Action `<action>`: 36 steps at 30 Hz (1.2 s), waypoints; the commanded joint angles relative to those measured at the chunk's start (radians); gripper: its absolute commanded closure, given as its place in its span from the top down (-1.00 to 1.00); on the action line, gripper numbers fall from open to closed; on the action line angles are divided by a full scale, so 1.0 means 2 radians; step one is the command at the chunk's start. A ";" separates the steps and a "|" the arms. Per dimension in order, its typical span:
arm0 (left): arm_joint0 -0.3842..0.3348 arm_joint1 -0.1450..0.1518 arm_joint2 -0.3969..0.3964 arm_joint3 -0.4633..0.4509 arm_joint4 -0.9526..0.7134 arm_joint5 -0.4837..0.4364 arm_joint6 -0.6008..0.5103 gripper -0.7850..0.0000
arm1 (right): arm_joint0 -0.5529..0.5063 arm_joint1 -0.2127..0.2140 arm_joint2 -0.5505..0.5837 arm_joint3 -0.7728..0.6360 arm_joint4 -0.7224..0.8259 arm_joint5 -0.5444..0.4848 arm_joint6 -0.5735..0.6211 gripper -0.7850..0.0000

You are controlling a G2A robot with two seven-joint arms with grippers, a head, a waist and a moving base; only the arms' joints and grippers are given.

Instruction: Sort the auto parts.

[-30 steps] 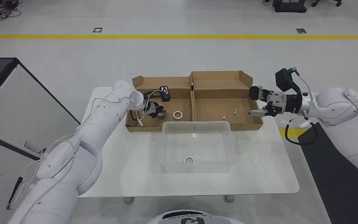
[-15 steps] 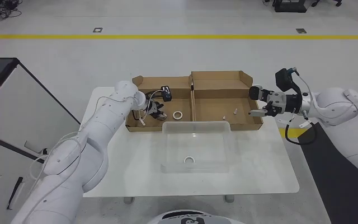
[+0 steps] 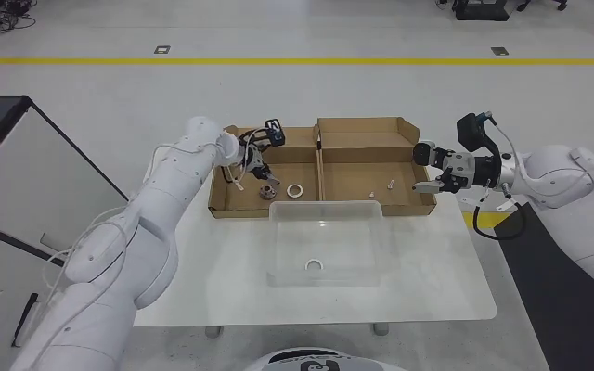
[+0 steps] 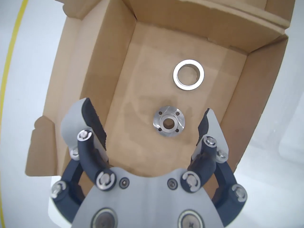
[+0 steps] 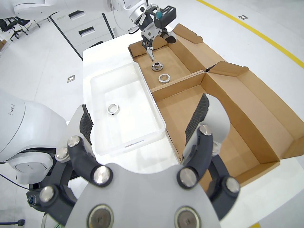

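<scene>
A metal flange [image 4: 168, 121] and a silver ring [image 4: 188, 74] lie on the floor of the left cardboard box [image 3: 223, 199]. My left gripper [image 4: 147, 110] hangs open above the flange [image 3: 265, 192], holding nothing; it also shows as the left gripper [image 3: 255, 159] over the box's back part, with the ring [image 3: 294, 190] to its right. My right gripper [image 5: 144, 105] stands open and empty at the right end of the right cardboard box [image 3: 422, 206], the right gripper [image 3: 429, 171] beside the box wall. Two small parts [image 3: 371, 195] lie in that box.
A clear plastic tray [image 3: 278, 243] sits in front of the two boxes and holds one metal ring [image 3: 314, 266]. The boxes' raised flaps [image 3: 362, 125] stand along the back. Bare white table [image 3: 436, 278] lies to the tray's right and left.
My left gripper has lifted up and back from the flange, which now lies free on the box floor. The right arm has not moved.
</scene>
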 commanded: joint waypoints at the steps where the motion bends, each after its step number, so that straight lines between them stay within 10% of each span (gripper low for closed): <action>1: -0.007 0.004 -0.006 -0.007 -0.005 -0.017 0.004 1.00 | 0.000 0.000 0.000 0.000 0.000 0.000 0.000 1.00; 10: 0.001 0.032 -0.032 -0.082 -0.075 -0.026 -0.044 1.00 | 0.000 0.000 0.000 0.000 0.000 0.000 0.000 1.00; 27: 0.001 0.032 -0.032 -0.082 -0.075 -0.026 -0.044 1.00 | 0.000 0.000 0.000 0.000 0.000 0.000 0.000 1.00; 36: 0.049 0.046 -0.042 -0.186 -0.109 -0.021 -0.125 1.00 | 0.000 0.000 0.000 0.000 0.000 0.000 0.000 1.00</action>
